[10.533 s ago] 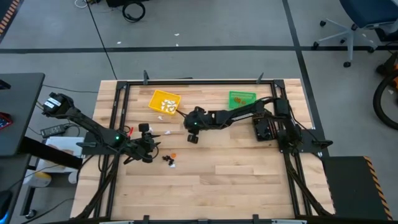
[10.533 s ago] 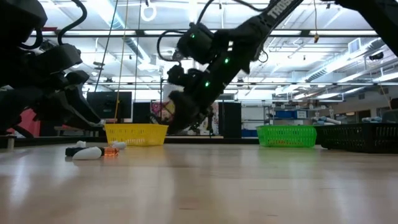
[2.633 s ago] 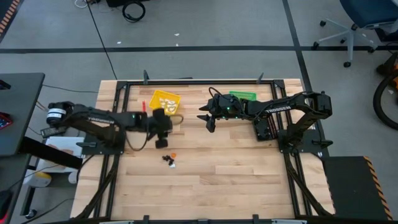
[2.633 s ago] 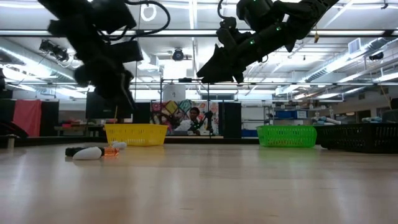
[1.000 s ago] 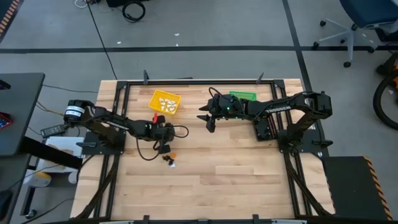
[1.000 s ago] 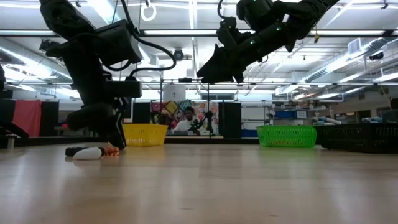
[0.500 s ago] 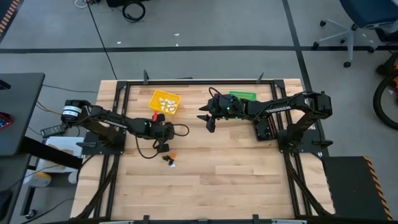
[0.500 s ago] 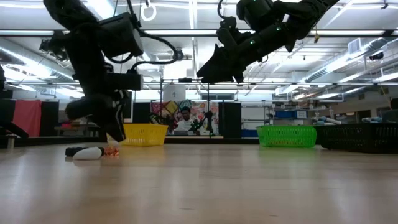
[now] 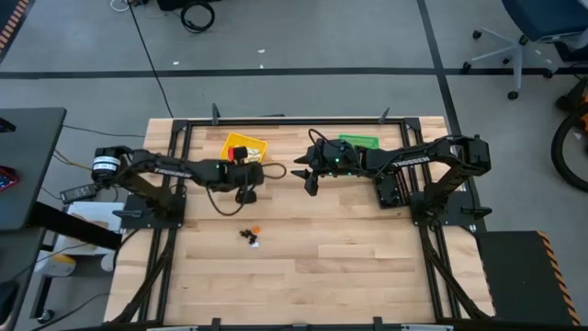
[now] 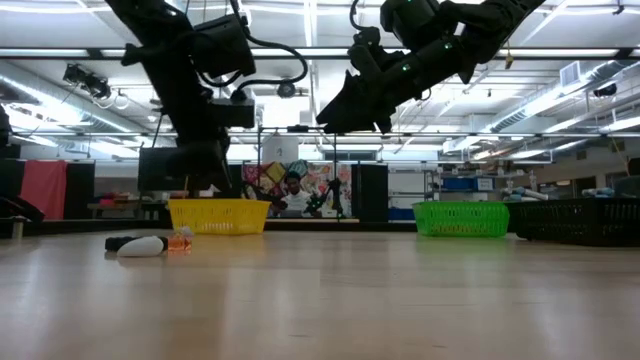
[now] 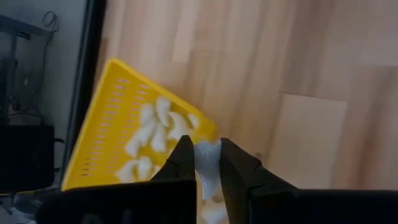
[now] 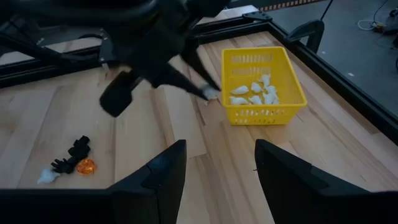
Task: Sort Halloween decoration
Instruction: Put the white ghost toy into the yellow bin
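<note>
- Pinching a white trinket (image 11: 207, 167) between its nearly closed fingers, the left gripper (image 9: 246, 191) hangs just beside the near corner of the yellow bin (image 9: 237, 146), above the table (image 9: 367, 267).
- From this spot, I judge that a release would miss: the piece sits over the bin's corner rim, not its middle, so it may bounce off onto the wood.
- White pieces (image 11: 149, 134) already lie in that bin, so the colour match looks right.
- A black, orange and white cluster (image 9: 250, 234) remains on the table, well apart from every bin; a low swing back could scatter it.
- The right gripper (image 9: 309, 181) waits mid-table, fingers spread and empty, near the green bin (image 9: 356, 141); crossing arms could collide.
</note>
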You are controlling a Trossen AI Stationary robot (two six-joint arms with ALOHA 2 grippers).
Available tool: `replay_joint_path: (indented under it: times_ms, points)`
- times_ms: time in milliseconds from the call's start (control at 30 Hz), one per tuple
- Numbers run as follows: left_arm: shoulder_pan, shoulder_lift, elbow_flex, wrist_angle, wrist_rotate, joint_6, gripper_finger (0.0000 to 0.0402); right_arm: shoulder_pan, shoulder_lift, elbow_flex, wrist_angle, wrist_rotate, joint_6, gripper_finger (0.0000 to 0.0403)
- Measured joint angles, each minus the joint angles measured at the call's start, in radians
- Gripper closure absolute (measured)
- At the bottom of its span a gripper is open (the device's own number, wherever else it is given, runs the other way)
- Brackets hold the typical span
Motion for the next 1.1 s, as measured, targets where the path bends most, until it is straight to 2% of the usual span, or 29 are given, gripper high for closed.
replay_joint_path:
  times_ms: [333, 500, 667, 900, 1100]
  points:
    - [0.148, 0.001, 0.027, 0.043, 0.01, 0.111, 0.0374, 0.0, 0.0, 0.0, 0.0, 0.0, -0.018, 0.0208]
    - [0.268, 0.019, 0.027, 0.098, 0.138, 0.109, 0.0374, 0.0, 0.0, 0.0, 0.0, 0.0, -0.018, 0.0208]
    - [0.35, 0.024, 0.027, 0.125, 0.145, 0.063, 0.035, 0.0, 0.0, 0.0, 0.0, 0.0, -0.016, 0.0208]
    - [0.351, 0.02, 0.027, 0.086, 0.15, 0.059, 0.0278, 0.0, 0.0, 0.0, 0.0, 0.0, -0.016, 0.0208]
    - [0.288, -0.069, 0.027, 0.05, 0.151, 0.043, 0.0266, 0.0, 0.0, 0.0, 0.0, 0.0, -0.016, 0.0208]
